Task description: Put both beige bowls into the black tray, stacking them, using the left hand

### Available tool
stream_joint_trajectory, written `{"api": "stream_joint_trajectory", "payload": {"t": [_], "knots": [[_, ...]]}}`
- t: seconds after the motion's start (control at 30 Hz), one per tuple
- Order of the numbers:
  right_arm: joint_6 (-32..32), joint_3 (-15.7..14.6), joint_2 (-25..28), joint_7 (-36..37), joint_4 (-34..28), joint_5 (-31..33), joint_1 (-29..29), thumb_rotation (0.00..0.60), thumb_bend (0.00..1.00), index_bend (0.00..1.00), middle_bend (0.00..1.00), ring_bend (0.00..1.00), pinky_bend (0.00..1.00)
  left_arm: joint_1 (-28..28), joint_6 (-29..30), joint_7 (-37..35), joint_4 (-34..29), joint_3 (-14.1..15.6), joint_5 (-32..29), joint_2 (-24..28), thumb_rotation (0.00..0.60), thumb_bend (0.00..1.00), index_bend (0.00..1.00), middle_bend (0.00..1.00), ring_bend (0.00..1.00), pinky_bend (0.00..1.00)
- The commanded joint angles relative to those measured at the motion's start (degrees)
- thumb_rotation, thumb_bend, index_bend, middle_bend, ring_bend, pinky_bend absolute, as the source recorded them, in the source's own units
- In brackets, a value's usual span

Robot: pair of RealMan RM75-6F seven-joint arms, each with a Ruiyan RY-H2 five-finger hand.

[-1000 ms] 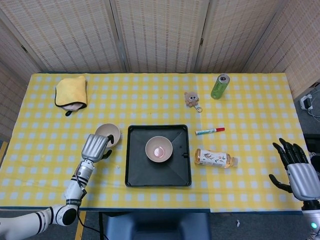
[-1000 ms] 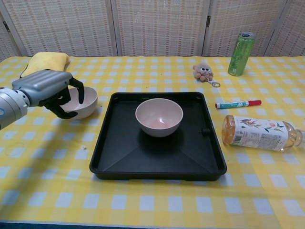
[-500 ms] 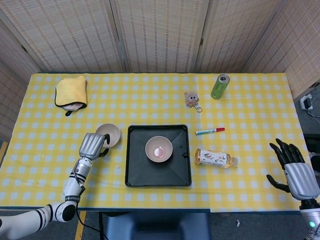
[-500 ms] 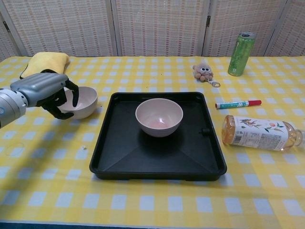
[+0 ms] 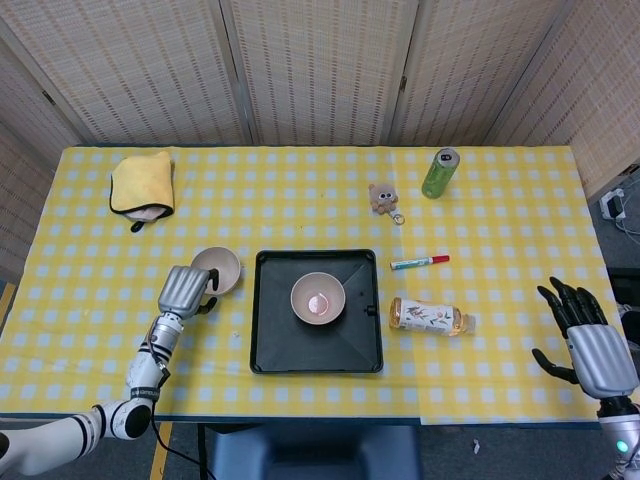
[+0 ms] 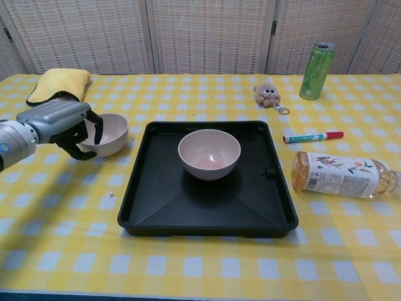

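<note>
One beige bowl sits upright inside the black tray, toward the tray's far half, roughly centred side to side. Second beige bowl is on the table, just beside the tray's left edge near its far-left corner, not in the tray.

Left hand is at that second bowl: fingers curled over the near-left rim, dark fingertips dipping inside the bowl, thumb lower on the outer wall. Looks like a pinch on the rim; bowl appears to rest on the table. Head view shows the same: left hand against the bowl from the near-left.

Right hand is over the table's near-right corner, fingers spread, holding nothing.

Rest of table: clear bottle lying on its side right of the tray, marker beyond it, green can upright near the far-right, small plush toy beyond the tray, yellow cloth at the far-left.
</note>
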Motion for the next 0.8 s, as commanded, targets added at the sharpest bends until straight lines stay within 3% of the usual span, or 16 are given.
{"api": "stream_joint_trajectory", "payload": {"t": [0.03, 0.3, 0.5, 0.67, 0.8], "knots": [[0.01, 0.08, -0.03, -0.06, 0.03, 0.2, -0.01, 0.6, 0.31, 0.0, 0.0, 0.0, 0.0, -0.05, -0.03, -0.64, 0.6, -0.04, 0.13, -0.23, 0.6, 0.36, 0.59, 1.0, 1.0, 1.0], [-0.44, 0.07, -0.18, -0.46, 0.06, 0.46, 0.2, 0.6, 0.31, 0.0, 0.0, 0.0, 0.0, -0.09, -0.09, -3.43, 1.94, 0.28, 1.84, -0.44, 0.6, 0.49, 0.65, 1.0, 1.0, 1.0], [-0.38, 0.03, -0.25, -0.61, 0.04, 0.4, 0.22, 0.6, 0.31, 0.0, 0.0, 0.0, 0.0, 0.34, 1.33, -4.17, 0.72, 0.82, 3.72, 0.23, 0.6, 0.51, 0.65, 1.0, 1.0, 1.0], [-0.53, -0.3, -0.27, -0.69, -0.07, -0.12, 0.3, 0.6, 0.31, 0.0, 0.0, 0.0, 0.0, 0.88, 3.02, -2.98, -3.38, 1.47, 5.33, 2.06, 0.6, 0.51, 0.66, 1.0, 1.0, 1.0], [-1.41, -0.55, -0.47, -0.98, 0.05, -0.13, 0.64, 0.6, 0.31, 0.0, 0.0, 0.0, 0.0, 0.33, 0.67, -2.54, -9.05, 1.13, 3.93, 4.62, 0.6, 0.52, 0.66, 1.0, 1.0, 1.0]]}}
